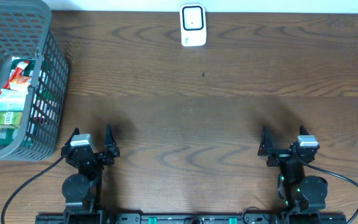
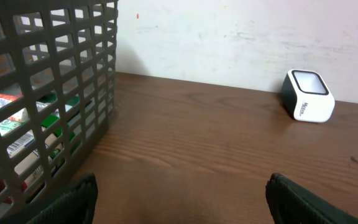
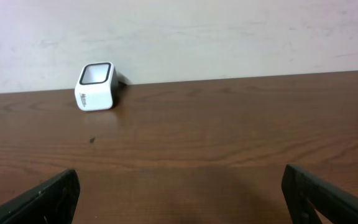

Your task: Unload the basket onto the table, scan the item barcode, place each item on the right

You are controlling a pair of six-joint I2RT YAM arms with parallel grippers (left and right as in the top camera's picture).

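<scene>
Both grippers sit at the near edge of the table (image 1: 197,106), left gripper (image 1: 92,134) and right gripper (image 1: 283,137), jaws wide apart, nothing between them. Nothing is picked yet. The items (image 1: 14,84) are in the basket (image 1: 55,68) at far left, a handful of packs lying packed against each other; the scanner (image 1: 192,25) is at the far edge, mid-table, well apart from the basket. The left arm is the obvious one for the pick. Risks: the basket wall is tall mesh, so a low approach catches a finger in the grid and drags or tips the basket; it needs to go over the rim and straight down. The packs are touching, so wide jaws may clamp two or pinch a corner and drop it in transit. Barcode side is unknown: the left wrist view shows something stripe-like on a white pack through the mesh (image 2: 20,143), but it's too small to call. If the code ends up under a finger or facing away from the scanner window (image 3: 96,73), no read. The scanner looks small and probably light, so a close pass could shove it.
</scene>
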